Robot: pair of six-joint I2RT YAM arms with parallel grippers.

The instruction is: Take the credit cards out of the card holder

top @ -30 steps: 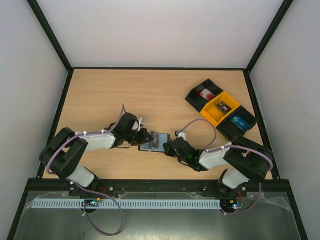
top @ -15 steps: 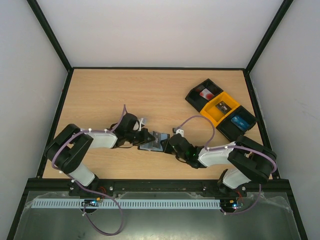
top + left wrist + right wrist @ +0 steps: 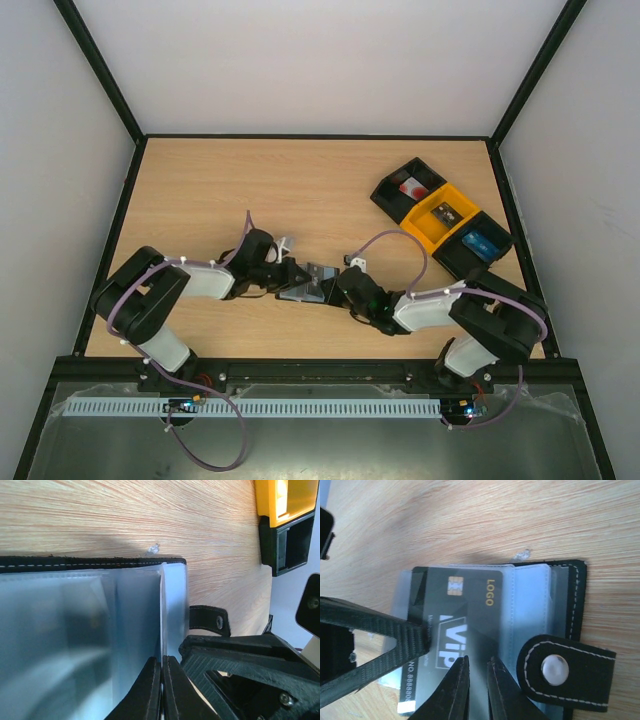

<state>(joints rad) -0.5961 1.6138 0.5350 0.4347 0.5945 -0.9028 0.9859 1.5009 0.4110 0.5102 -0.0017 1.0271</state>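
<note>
REMOTE RIG, TABLE FRONT: Both of my arms meet over the small black folding card holder. It lies open on the pale wooden table, near the front middle and well apart from the row of black and yellow open bins at the far right.

My left gripper has its fingers pressed together on the edge of one of the holder's grey-blue clear sleeves, pinning that leaf. My right gripper points down at the one credit card I can see. The card is dark, with a gold chip and the words LOGO and VIP. The right fingers are drawn almost together with only a slit between, and I cannot tell whether they have caught anything. The card sits within a clear sleeve, and the holder's black snap strap lies just beside the right fingers.

I judge the card light, stiff and slick-faced, while the sleeve is soft and likely to buckle or cling. The best hold, I think, is across the thickness of whichever card edge stands clear of the sleeve mouth. The pull should run along the sleeve while the left arm holds the holder down. If sleeve and card are pinched together, the whole holder will probably drag along.
</note>
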